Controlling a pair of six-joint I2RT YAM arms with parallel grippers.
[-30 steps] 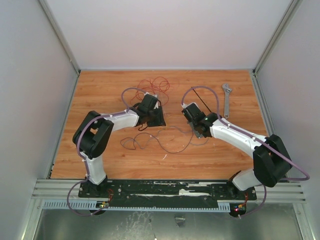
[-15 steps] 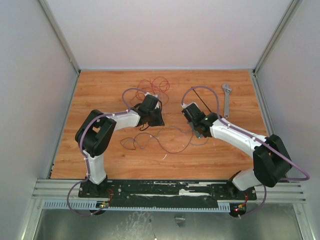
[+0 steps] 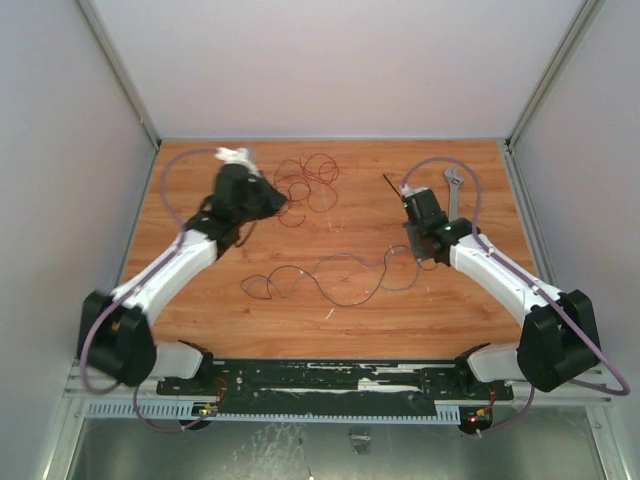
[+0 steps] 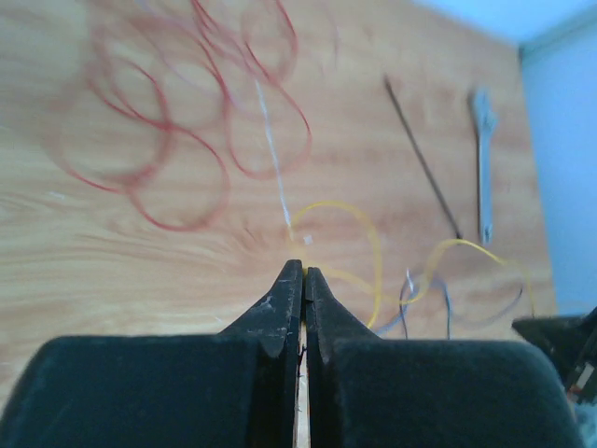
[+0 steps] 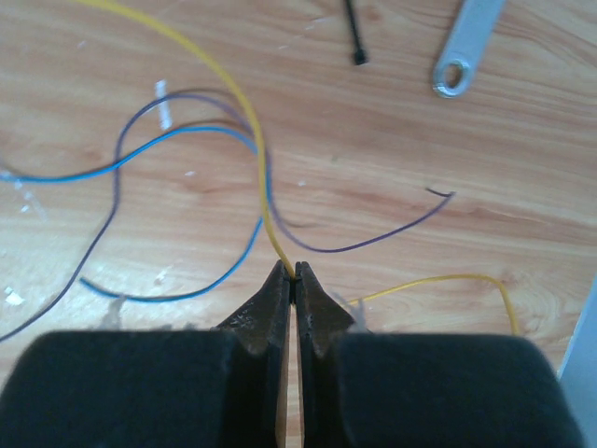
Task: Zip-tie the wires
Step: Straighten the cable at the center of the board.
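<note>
The red wires (image 3: 303, 183) lie in loose loops at the back of the table and show blurred in the left wrist view (image 4: 177, 140). Thin purplish, blue and yellow wires (image 3: 335, 280) trail across the middle. My left gripper (image 3: 283, 207) sits just left of the red loops; its jaws (image 4: 303, 271) are shut with a yellow wire (image 4: 375, 257) running from the tips. My right gripper (image 3: 410, 195) is shut (image 5: 294, 271) on the yellow wire (image 5: 252, 131). The black zip tie (image 3: 390, 184) lies flat beside it, partly hidden by it; the left wrist view shows it whole (image 4: 424, 168).
A silver adjustable wrench (image 3: 453, 195) lies at the back right, beside the zip tie, and shows in both wrist views (image 4: 482, 159) (image 5: 466, 47). Grey walls enclose the wooden table (image 3: 200, 300) on three sides.
Both arms have swung apart: the left gripper went from the table's middle to the far left by the red loops, the right gripper moved right and back toward the wrench.
</note>
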